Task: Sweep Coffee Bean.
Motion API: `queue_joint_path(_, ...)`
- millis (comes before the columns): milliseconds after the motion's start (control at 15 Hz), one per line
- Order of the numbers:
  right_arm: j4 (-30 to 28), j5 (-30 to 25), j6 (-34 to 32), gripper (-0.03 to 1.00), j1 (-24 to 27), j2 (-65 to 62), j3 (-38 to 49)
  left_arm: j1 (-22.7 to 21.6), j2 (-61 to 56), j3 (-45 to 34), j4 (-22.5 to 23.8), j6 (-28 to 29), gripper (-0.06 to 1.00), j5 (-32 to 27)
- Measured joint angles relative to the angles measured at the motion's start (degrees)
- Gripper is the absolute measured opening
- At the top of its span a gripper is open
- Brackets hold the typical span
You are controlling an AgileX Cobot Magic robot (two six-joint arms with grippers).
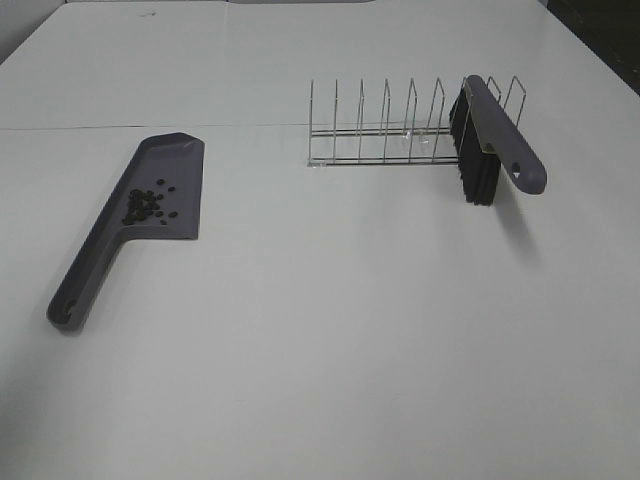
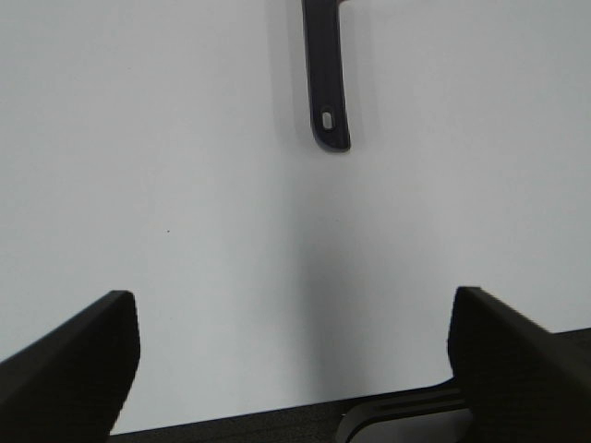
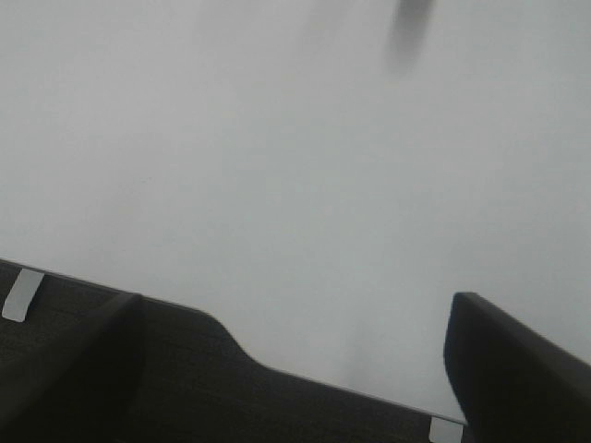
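Observation:
A grey dustpan [image 1: 160, 195] lies flat on the white table at the left, its handle pointing toward the front. A small heap of dark coffee beans [image 1: 146, 204] lies inside its pan. A grey brush [image 1: 492, 135] with black bristles stands in the right end of a wire rack [image 1: 385, 130]. Neither gripper shows in the high view. In the left wrist view my left gripper [image 2: 294, 346] is open and empty above bare table, with the dustpan's handle end [image 2: 328, 78] ahead of it. In the right wrist view my right gripper [image 3: 295, 351] is open and empty.
The table's front edge [image 3: 305, 383] runs just below the right gripper, with dark floor beyond it. A blurred dark shape [image 3: 408, 32] lies at the far side of the right wrist view. A seam crosses the table [image 1: 150, 127] behind the dustpan.

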State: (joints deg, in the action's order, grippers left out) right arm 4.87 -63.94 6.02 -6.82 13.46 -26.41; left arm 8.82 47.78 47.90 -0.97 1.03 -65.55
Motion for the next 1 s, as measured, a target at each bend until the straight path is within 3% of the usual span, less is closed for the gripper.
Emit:
queue_joint_path(467,0.06,0.00,0.80,0.74,0.00,0.00,0.00,0.00,-27.56,-14.78,0.00,0.00,0.81,-0.29)
queue_joint_path(1000,0.23,0.00,0.80,0.74,0.00,0.00,0.00,0.00,-47.50,-18.11,0.11,0.00,0.81,3.04)
